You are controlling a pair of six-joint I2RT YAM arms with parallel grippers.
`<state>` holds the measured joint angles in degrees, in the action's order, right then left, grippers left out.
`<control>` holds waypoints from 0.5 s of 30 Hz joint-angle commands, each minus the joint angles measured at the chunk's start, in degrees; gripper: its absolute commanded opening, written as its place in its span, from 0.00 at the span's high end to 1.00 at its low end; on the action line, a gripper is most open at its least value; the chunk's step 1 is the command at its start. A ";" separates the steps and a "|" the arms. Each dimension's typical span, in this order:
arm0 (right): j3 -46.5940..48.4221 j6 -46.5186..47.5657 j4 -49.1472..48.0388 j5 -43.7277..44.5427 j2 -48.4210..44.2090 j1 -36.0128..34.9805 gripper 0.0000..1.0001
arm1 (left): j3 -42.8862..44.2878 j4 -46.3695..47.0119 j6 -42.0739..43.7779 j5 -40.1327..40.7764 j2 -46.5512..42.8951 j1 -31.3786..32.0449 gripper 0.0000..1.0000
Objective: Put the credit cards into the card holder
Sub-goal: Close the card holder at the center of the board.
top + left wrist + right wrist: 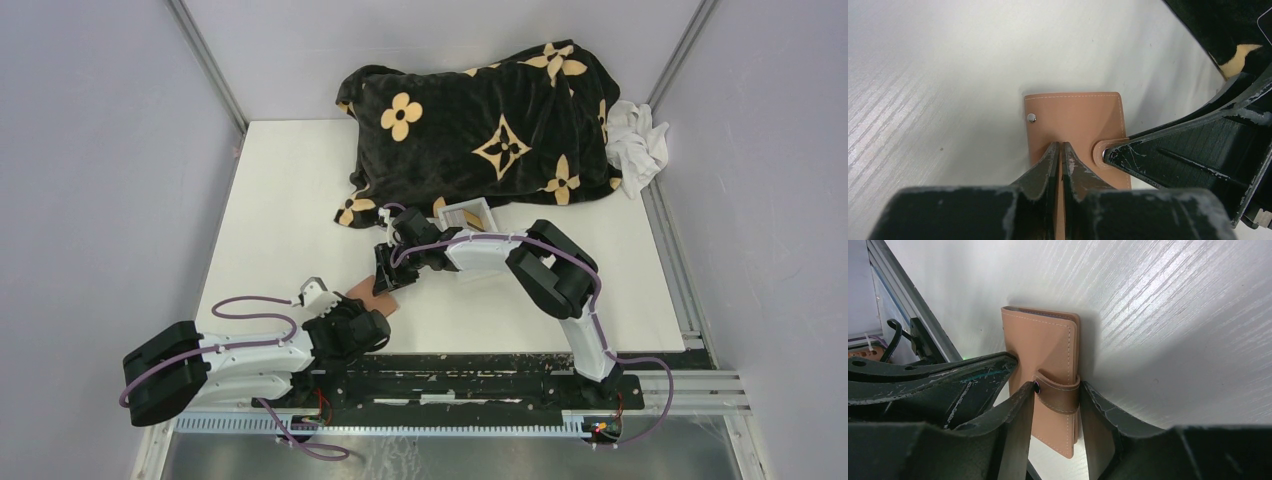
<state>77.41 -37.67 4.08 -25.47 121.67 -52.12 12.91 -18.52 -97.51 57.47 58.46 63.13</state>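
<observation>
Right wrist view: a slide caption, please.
Right pincer straddles the tan card holder at its snap strap, white table behind.

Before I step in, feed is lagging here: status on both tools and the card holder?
Left tool shut on card holder edge. Right tool part open around it at the strap. Black blanket behind, not interfering.

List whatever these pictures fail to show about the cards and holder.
Credit cards: none recognisable in any view; clear tray contents too small, top view.
Card holder inside: its own leather cover hides it, both wrist views.
Right gripper hold: fingers flank the strap, contact unclear, right wrist view.
</observation>
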 commanded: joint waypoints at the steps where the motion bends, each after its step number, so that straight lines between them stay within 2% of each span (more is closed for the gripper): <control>1: -2.33 1.62 7.17 3.33 5.67 -1.71 0.55 | -0.07 -1.34 -2.24 -0.43 0.68 0.10 0.89; 15: -3.68 3.44 11.12 2.41 5.24 -2.53 0.57 | 0.53 -1.34 -2.63 0.26 1.94 0.15 0.90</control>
<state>77.45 -37.23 4.45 -25.58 121.80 -52.12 12.93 -18.48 -97.51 57.95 59.00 63.13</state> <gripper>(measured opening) 0.434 0.105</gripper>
